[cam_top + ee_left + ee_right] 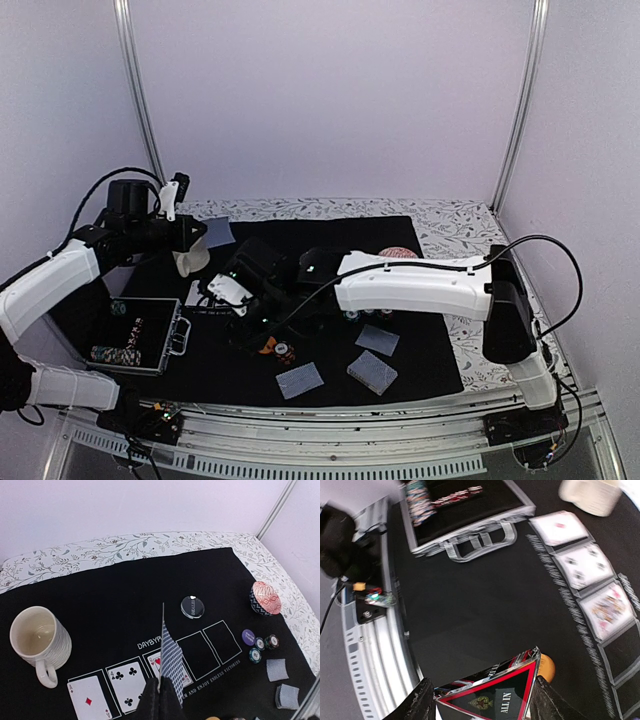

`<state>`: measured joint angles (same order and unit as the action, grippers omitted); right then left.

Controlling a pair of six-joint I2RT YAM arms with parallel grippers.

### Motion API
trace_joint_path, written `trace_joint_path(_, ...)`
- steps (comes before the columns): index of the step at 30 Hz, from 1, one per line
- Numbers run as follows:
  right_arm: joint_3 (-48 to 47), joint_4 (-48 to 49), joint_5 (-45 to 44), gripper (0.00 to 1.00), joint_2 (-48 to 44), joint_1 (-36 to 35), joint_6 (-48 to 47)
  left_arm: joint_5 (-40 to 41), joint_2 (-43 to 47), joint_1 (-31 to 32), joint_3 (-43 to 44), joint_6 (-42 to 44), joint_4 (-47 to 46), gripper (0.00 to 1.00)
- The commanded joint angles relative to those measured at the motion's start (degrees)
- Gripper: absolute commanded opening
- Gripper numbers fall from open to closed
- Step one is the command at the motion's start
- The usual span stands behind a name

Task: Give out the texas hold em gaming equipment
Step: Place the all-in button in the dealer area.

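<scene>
Blue-grey patterned card (171,655) is pinched at its bottom edge by the left claw (161,690), whose jaws are clenched on it. It is held upright, nearly edge-on, with its long axis pointing up and away from the fingers. It hangs over the row of printed boxes on the black mat (115,595), roughly above the third box, where a face-up court card (156,663) is partly hidden behind it. Seen in the two boxes to the left: ace of diamonds (90,697) and four of clubs (127,684). Key relation: the next empty box (199,655) lies just beside the card on its right, with a second empty box (223,639) beyond that. Both have long axes running away from the claw, so a short shift right plus laying the card flat is judged to be needed. Past the boxes a black disc (192,606) sits apart from them. Left arm is the one placed for this. The right claw (484,702) is occupied, closed on the red-edged triangle marker (495,692) low over the near mat, with an orange disc (546,666) just beside it. The mug (40,640) is well to the left, out of the path.
</scene>
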<state>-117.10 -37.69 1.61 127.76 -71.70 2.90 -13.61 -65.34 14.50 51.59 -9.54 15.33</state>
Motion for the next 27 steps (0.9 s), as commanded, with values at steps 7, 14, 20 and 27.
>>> trace_joint_path(7,-8.22,3.54,3.22,0.49,13.71,-3.36,-5.52,1.02,0.57,-1.38,0.00,-0.02,-0.79,0.00)
trace_joint_path(14,-10.24,3.49,0.64,0.61,15.92,-3.78,-5.86,0.81,0.15,-1.60,0.00,0.13,-0.83,0.00)
trace_joint_path(20,-10.06,2.82,1.18,0.99,11.55,-3.88,-6.97,-0.30,-0.22,-1.70,0.00,0.37,-1.07,0.00)
trace_joint_path(27,-0.31,6.16,5.46,0.99,-8.25,-3.05,-11.99,-11.75,-0.68,-1.37,-0.33,2.38,-3.62,0.00)
